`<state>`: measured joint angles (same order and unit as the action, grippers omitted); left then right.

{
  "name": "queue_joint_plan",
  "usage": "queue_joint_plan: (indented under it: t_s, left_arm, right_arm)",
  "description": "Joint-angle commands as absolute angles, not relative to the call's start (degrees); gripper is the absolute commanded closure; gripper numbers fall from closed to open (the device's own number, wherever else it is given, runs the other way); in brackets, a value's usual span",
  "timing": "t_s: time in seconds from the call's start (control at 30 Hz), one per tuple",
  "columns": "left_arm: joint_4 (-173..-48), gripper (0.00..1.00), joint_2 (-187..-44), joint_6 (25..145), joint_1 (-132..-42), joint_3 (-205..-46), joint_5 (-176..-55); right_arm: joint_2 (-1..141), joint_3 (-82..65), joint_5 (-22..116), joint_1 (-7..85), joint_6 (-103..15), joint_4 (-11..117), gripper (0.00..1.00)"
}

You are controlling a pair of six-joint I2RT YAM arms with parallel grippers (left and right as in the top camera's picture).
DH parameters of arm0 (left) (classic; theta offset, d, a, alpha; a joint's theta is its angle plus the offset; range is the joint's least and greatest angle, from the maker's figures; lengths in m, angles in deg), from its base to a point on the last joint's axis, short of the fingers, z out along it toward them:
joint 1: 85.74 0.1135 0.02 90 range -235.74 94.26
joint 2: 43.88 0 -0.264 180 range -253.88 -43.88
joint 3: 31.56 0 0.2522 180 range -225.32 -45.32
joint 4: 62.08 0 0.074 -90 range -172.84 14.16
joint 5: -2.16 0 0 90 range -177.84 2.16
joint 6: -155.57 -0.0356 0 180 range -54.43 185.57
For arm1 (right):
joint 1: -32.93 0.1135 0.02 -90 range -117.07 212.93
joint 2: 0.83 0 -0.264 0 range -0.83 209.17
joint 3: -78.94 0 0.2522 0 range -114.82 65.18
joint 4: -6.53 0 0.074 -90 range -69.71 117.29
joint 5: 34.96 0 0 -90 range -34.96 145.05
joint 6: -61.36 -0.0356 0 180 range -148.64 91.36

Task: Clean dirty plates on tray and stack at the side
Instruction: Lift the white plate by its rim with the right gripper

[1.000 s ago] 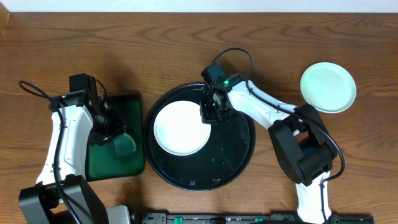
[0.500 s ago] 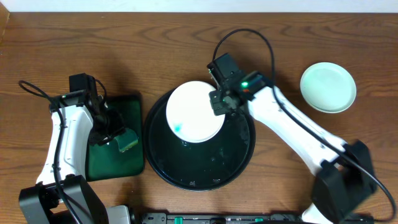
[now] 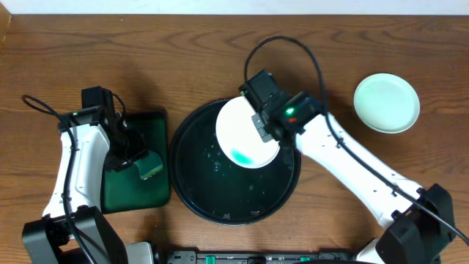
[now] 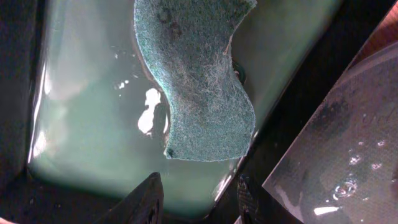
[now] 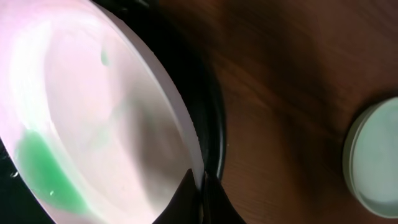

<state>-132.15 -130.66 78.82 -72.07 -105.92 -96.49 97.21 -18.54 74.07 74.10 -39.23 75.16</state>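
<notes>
The right gripper is pinching a smeared plate by its rim, tilted over the black tray — fingertips mostly cut off. The left gripper is part open and empty above a green scouring pad over the green tray — another plate is sitting well right.

Green rectangular tray, scouring sponge — wooden table

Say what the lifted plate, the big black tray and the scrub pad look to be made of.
Lifted plate: glossy white, probably ceramic or melamine; smooth rim, teal smear sitting on top. Black tray: likely plastic or coated metal, with shiny wet droplets. Scrub pad: coarse fibrous green scouring material, its fuzzy strands visible.
</notes>
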Motion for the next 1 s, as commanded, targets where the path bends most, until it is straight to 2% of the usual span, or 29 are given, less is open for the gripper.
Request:
queue_joint_plan:
  t_s: [0.0, 0.17, 0.37, 0.97]
  left_arm:
    - [-132.13, 0.59, -130.46, 78.49, -71.87, -106.69, -96.38]
    - [-132.13, 0.59, -130.46, 78.49, -71.87, -106.69, -96.36]
    - [-131.63, 0.59, -130.49, 78.49, -71.87, -106.69, -96.33]
    - [-130.84, 0.59, -131.51, 78.49, -71.87, -106.14, -96.36]
  right_arm:
    - [95.81, -18.72, 76.76, 75.43, -38.25, 74.94, 0.99]
    - [95.81, -18.72, 84.23, 76.00, -37.88, 75.38, 0.99]
    - [95.81, -18.72, 94.99, 78.82, -31.78, 75.53, 0.99]
    - [95.81, -18.72, 125.26, 96.92, -17.55, 75.27, 0.99]
